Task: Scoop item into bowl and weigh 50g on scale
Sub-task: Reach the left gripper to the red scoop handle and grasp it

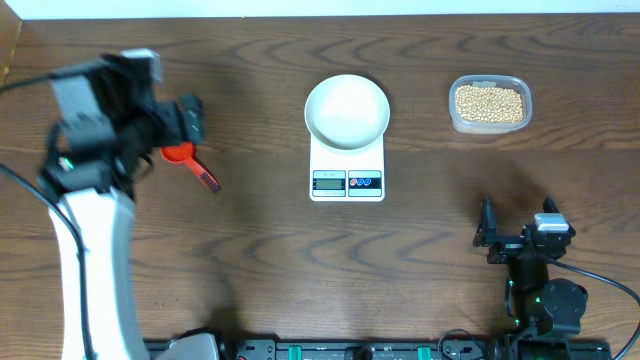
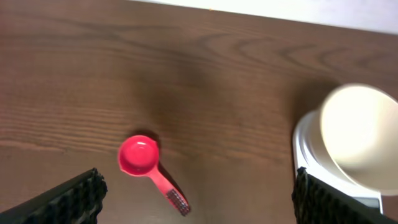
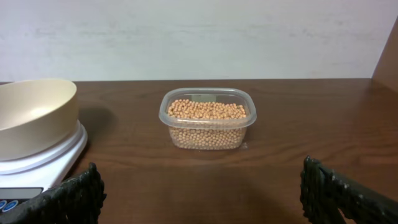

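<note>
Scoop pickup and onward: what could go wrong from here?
1. Scoop lies flat with a thin handle; the open left pincer may shove it instead of gripping.
2. Bowl sits off-centre toward the scale's back; pouring could tip it.
3. Tub is nearly full of beans; scooping may spill some.

tabletop (image 1: pixel 250 270): dark grained wood, matt | tub (image 3: pixel 209 127): clear plastic | bowl (image 1: pixel 347 110): smooth, glossy white | scoop (image 2: pixel 140 155): red plastic

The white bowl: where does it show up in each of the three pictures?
Overhead: top centre, the bowl sitting on the scale.
Left wrist: right edge, blurred.
Right wrist: left edge, partly cut off.
Shared landmark: the scale beneath it, seen in all three.
</note>
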